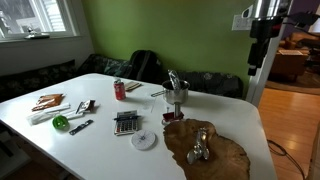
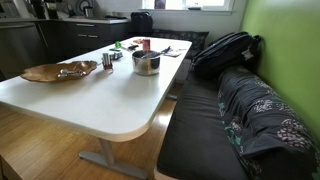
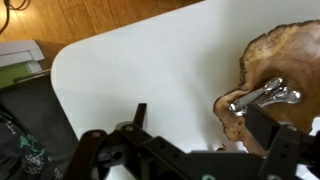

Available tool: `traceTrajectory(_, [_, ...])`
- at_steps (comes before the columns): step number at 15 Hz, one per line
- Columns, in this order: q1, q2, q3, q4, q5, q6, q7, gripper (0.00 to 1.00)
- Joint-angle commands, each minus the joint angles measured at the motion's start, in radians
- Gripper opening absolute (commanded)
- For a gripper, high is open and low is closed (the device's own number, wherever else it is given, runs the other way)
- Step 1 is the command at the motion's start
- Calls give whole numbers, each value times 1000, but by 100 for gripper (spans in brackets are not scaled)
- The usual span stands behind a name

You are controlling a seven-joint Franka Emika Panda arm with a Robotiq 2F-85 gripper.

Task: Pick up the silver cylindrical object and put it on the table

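The silver cylindrical object rests on the brown wood slab, close to the slab's edge. The slab sits at one end of the white surface. My claw hangs above, released, fingers spread with nothing between them, clear of the object. Farther along the surface stand a metal pot and a red can.

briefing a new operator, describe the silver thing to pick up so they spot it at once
Find the big white table, then the irregular brown wood slab lying near its edge. The shiny silver metal piece lies on that slab, the only shiny thing on the wood; the metal pot stands on the bare tabletop.
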Motion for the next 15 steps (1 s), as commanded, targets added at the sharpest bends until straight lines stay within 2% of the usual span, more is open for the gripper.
traceTrajectory(1, [39,168,109,23,4,93,174,100])
traceTrajectory(2, [44,199,125,35,-7,102,196,100])
traceTrajectory(3, [41,122,93,7,2,76,140,100])
traceTrajectory(5, [54,178,122,18,0,98,183,100])
traceTrajectory(7, [53,198,121,32,0,99,185,100])
traceTrajectory(8, [31,204,137,18,-53,179,261,100])
traceTrajectory(9, [11,228,141,6,-102,296,295,100])
traceTrajectory(12, [-48,306,138,20,-210,543,406,100])
traceTrajectory(15, [-89,445,123,85,-246,728,457,100])
